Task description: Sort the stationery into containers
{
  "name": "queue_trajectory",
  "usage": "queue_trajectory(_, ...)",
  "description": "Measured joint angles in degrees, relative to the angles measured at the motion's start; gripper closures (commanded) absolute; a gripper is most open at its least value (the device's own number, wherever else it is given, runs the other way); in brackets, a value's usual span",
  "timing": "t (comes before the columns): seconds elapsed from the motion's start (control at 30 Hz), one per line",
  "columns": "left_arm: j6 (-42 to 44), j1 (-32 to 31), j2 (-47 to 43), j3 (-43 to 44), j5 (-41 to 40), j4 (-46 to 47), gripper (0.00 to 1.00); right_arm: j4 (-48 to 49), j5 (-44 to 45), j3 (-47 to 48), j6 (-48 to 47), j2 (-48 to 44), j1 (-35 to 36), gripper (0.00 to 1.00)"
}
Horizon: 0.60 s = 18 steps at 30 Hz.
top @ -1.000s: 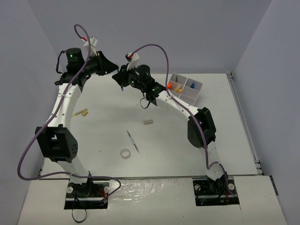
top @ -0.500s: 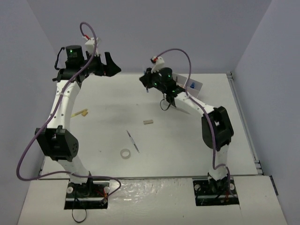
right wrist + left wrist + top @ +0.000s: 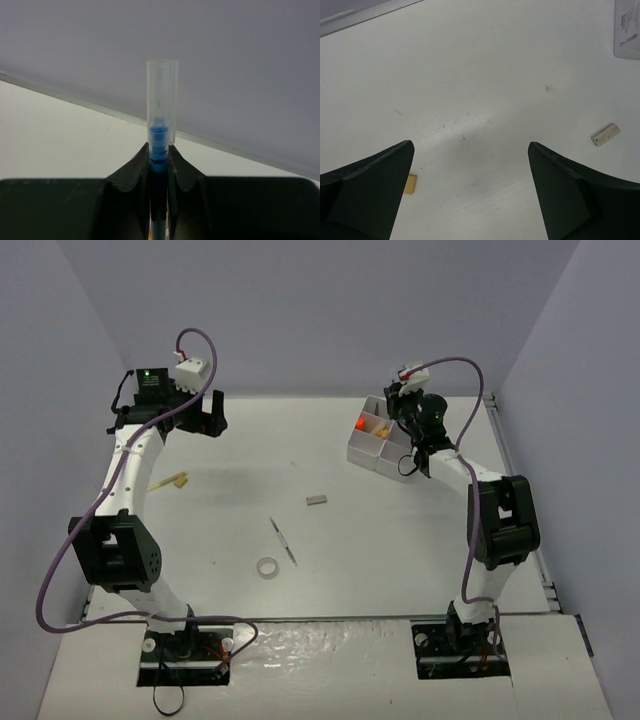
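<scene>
**Top external view.** The white tray (image 3: 362, 453) is sitting at the far right of the desk (image 3: 400, 540). The orange cap of the black marker (image 3: 360, 423) is showing inside one of the tray's left-side compartments. The right end effector (image 3: 405, 410) is hovering over the tray; its jaw state cannot be told from this view. The left end effector (image 3: 212, 418) is positioned at the far left, well apart from the tray.

Five items are lying loose on the desk:
- the yellow bar (image 3: 172, 481) and a yellow block, near the left arm
- the small grey block (image 3: 317, 500), near the centre
- the thin grey stick (image 3: 283, 540), just beside the clear tape ring (image 3: 267, 567)

**Left wrist view.** The left end effector (image 3: 470, 147) is spread wide and gripping nothing – bare desk is showing between its fingers. The small grey block (image 3: 605, 134) is lying to the right, and part of the yellow block (image 3: 410, 183) is showing beside the left finger.

**Right wrist view.** The right end effector (image 3: 160, 150) is pinching a blue pen (image 3: 161, 131) – the fingers are pressing on both sides. The pen's clear cap is projecting beyond the fingertips.
</scene>
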Motion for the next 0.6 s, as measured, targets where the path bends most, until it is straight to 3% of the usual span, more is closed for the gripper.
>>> queue_trajectory(0.37, 0.56, 11.28, -3.23, -6.92, -1.34, 1.81, 0.03, 9.93, -3.1, -8.75, -0.57, 3.35, -3.34, 1.0)
queue_trajectory(0.6, 0.89, 13.07, -3.43, -8.9, -1.31, 2.3, 0.03, 14.21, -2.95, -10.13, -0.55, 6.25, -3.34, 1.0)
